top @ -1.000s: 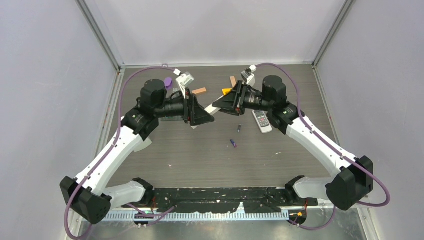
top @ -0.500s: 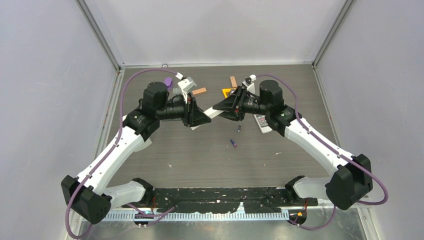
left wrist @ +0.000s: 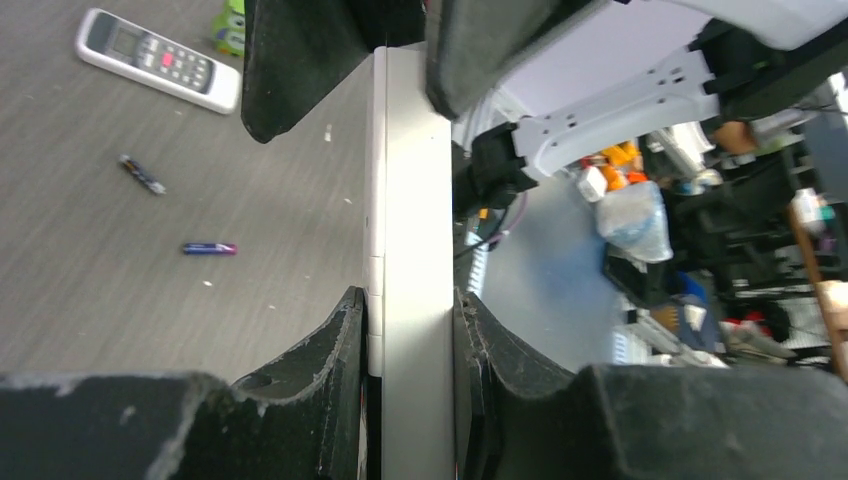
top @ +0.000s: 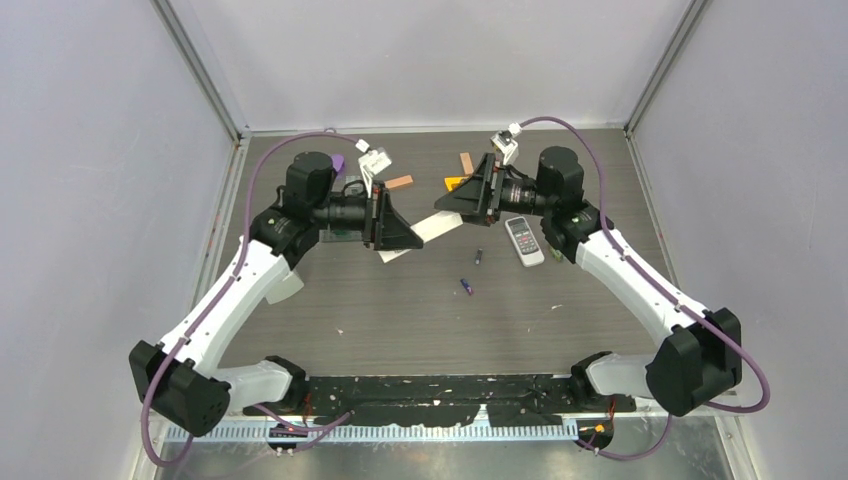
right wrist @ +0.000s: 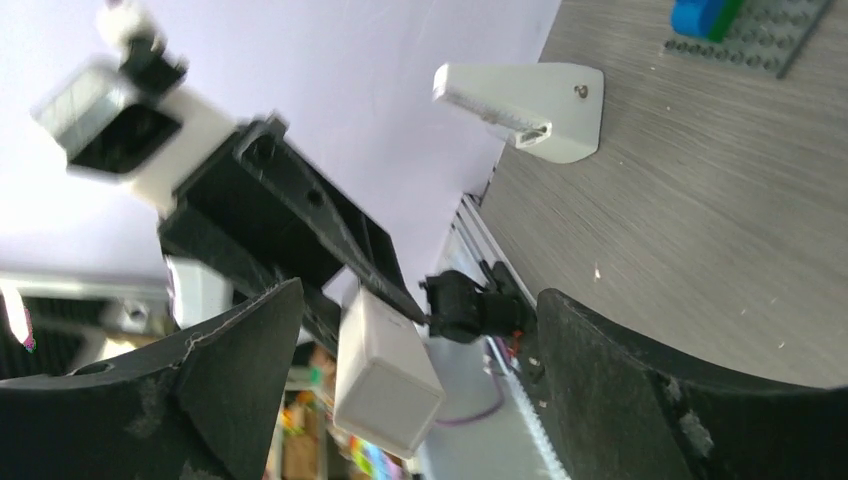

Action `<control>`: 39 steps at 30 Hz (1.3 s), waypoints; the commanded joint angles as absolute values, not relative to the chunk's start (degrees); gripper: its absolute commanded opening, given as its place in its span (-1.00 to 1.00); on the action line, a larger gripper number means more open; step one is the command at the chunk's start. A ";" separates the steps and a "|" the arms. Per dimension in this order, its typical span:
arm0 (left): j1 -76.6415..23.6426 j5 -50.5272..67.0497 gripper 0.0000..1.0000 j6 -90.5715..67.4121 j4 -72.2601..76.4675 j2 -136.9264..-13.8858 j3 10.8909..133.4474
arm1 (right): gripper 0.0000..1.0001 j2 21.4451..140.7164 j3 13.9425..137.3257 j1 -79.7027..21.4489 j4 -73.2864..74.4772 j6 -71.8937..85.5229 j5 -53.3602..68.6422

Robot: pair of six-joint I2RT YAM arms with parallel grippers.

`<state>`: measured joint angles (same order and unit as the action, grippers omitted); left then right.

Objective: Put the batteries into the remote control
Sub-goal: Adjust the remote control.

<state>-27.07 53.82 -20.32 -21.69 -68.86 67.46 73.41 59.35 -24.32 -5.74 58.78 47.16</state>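
From above, the left gripper (top: 402,236) is clamped on a white remote (top: 432,226), holding it off the table near the middle. The right gripper (top: 446,203) sits just beside the remote's far end with its jaws spread and nothing in them. Two batteries lie loose on the table, nearer than the grippers. A dark one (top: 479,256) lies just left of a second remote (top: 523,240), and a blue-purple one (top: 466,286) lies nearer still. I can't pick out any others.

At the left wrist, both fingers (left wrist: 335,350) press the remote's long edges, so it looks firmly pinched. Both batteries show on the table to the left.

At the right wrist, the fingers (right wrist: 250,330) stand wide apart. The remote's end (right wrist: 385,378) floats between them, touching neither.

The remote looks like light, stiff, smooth plastic that could slip or twist in a two-point pinch. I'd hold it across the narrow edges near mid-length and keep the battery bay uncovered. The batteries are tiny, hard and round, so they will likely roll if nudged. I'd take one across the middle of its barrel, with the fingers low to the table.
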 commanded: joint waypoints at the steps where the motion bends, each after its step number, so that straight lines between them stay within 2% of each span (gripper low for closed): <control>1: -24.88 64.44 -1.00 -28.34 -15.37 -69.61 70.14 | 0.85 72.85 64.89 -24.69 -7.18 42.82 59.16; 6: -23.94 66.92 -1.00 -38.46 -9.56 -70.77 70.24 | 0.85 71.41 66.95 -24.73 -2.67 34.30 60.55; 10: -23.35 67.83 -1.00 -46.97 -5.59 -72.64 70.68 | 0.73 71.00 66.37 -25.02 -4.55 34.48 60.20; 16: -23.12 69.17 -1.00 -54.74 -0.35 -74.42 70.05 | 0.16 72.70 65.50 -25.22 -11.96 40.85 59.63; 20: -23.03 68.38 -0.99 -54.66 -0.30 -74.87 69.70 | -0.12 72.94 65.33 -25.25 -14.85 43.79 58.07; 21: -23.07 68.27 -0.93 -54.67 -0.35 -74.87 69.51 | -0.18 73.08 65.11 -25.24 -15.64 45.77 57.87; 24: -22.94 67.09 -0.60 -54.29 -0.35 -74.20 69.06 | -0.48 73.72 64.23 -25.23 -20.97 51.05 57.17; 27: -22.58 64.39 -0.11 -52.93 1.51 -73.01 68.63 | -0.64 73.82 63.49 -25.22 -22.99 55.95 56.17; 29: -22.02 61.46 0.08 -49.94 1.91 -71.36 67.99 | -0.76 73.50 63.92 -25.15 -21.44 57.22 55.34; 32: -21.46 54.13 0.22 -43.04 1.12 -67.07 66.27 | -0.82 73.06 65.42 -25.08 -14.74 58.05 53.37; 36: -21.45 42.02 0.26 -35.36 2.86 -60.34 61.28 | -0.86 72.83 65.65 -25.03 -10.89 62.52 51.63; 39: -21.49 38.37 0.28 -31.99 7.94 -57.35 56.93 | -0.88 72.93 64.98 -25.05 -8.86 66.48 49.88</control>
<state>-21.61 48.27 -40.05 0.71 -61.10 61.12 73.76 63.64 -25.02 -10.74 59.90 53.17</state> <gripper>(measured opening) 0.633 0.363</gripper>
